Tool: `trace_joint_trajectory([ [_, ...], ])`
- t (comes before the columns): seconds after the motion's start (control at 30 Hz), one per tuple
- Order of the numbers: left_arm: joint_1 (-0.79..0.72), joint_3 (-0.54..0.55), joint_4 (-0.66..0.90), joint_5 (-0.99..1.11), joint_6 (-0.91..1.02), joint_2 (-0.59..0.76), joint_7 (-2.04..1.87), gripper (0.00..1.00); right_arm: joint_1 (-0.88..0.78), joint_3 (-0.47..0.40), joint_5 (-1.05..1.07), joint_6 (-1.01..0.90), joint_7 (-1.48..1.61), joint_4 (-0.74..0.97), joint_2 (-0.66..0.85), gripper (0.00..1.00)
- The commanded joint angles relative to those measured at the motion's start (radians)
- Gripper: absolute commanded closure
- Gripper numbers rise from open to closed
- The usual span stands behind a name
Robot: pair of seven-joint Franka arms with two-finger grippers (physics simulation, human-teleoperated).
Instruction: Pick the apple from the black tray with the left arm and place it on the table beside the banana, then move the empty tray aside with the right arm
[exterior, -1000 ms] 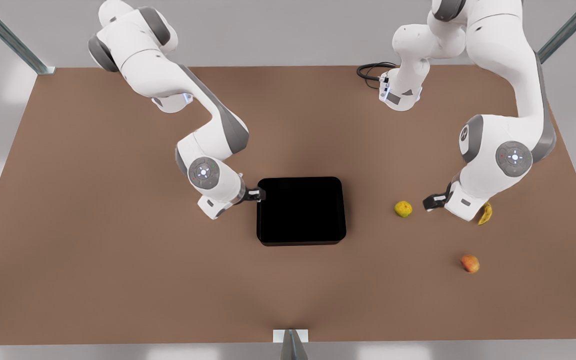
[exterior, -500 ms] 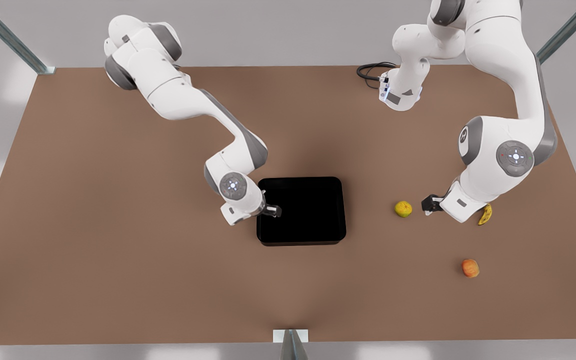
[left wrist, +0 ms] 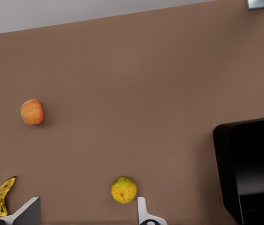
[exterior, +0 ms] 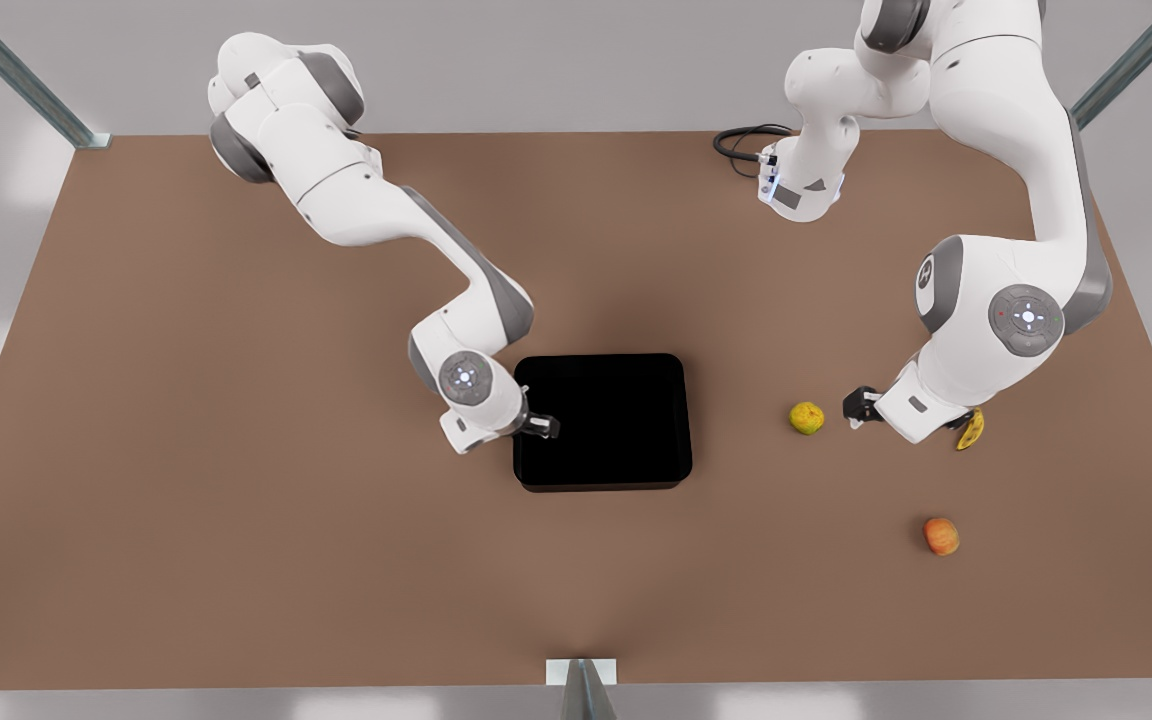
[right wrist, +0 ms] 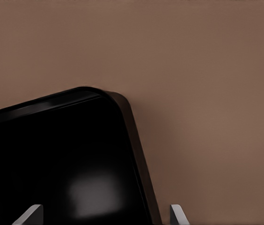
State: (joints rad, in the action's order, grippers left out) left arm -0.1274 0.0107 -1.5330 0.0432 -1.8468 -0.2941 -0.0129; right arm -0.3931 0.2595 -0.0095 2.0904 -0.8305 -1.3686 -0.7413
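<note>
Right gripper (exterior: 540, 425): at the black tray (exterior: 626, 470), over its rim on the front view's left; the right wrist view shows two pale fingertips (right wrist: 29, 216) spread wide, one on each side of the tray's rim, nothing clamped between them. Whether they touch the rim cannot be told.

Left gripper (exterior: 856, 408): high over the table (exterior: 186, 450) at the front view's right, between the yellow-green fruit (exterior: 806, 417) and the banana (exterior: 971, 429); the left wrist view shows its fingers (left wrist: 143, 213) well apart and empty, with the fruit just beside one of them.

Black tray: centre of the front view, flat on the table, edges square to the frame, nothing in it; the front view shows no clear long axis.

Apple (exterior: 941, 535): on the bare table, lower right of the front view, well apart from the tray and near the banana, not touching it. Which way its stem dimple faces cannot be told.

Banana: right of the front view, partly behind the left arm's wrist; long axis runs roughly upright in the frame.
</note>
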Motion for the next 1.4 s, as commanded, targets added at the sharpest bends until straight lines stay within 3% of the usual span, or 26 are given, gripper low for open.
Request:
trace_joint_trajectory([
  [0.0,-0.001,0.000,0.001,0.001,0.001,0.001,0.062,0.00,0.000,-0.005,-0.001,0.002,0.097,-0.004,-0.003,0.00],
  [0.43,-0.005,0.002,-0.006,0.006,0.001,-0.002,0.056,0.00,0.005,-0.036,0.003,0.025,0.172,-0.017,-0.049,0.00],
  [0.53,-0.005,0.002,-0.006,0.007,0.001,-0.002,0.054,0.00,0.005,-0.036,0.008,0.023,0.171,-0.023,-0.049,0.25],
  [0.73,-0.005,0.002,-0.007,0.009,0.003,-0.002,0.054,0.00,0.007,-0.036,0.003,0.040,0.172,-0.021,-0.078,0.30],
  [0.8,-0.006,0.002,-0.009,0.009,0.003,-0.002,0.054,0.00,0.008,-0.036,0.008,0.039,0.171,-0.021,-0.078,0.56],
  [0.9,-0.006,0.002,-0.007,0.009,0.003,-0.002,0.054,0.00,0.008,-0.034,0.008,0.039,0.171,-0.020,-0.076,0.71],
  [1.03,-0.006,0.002,-0.009,0.010,0.003,-0.002,0.054,0.00,0.008,-0.034,0.008,0.036,0.171,-0.020,-0.075,0.74],
  [1.2,-0.006,0.002,-0.009,0.010,0.003,-0.002,0.054,0.00,0.008,-0.032,0.011,0.027,0.168,-0.018,-0.070,0.88],
  [1.37,-0.006,0.002,-0.009,0.010,0.004,-0.002,0.054,0.00,0.011,-0.022,0.008,-0.033,0.169,-0.012,-0.015,0.92],
])
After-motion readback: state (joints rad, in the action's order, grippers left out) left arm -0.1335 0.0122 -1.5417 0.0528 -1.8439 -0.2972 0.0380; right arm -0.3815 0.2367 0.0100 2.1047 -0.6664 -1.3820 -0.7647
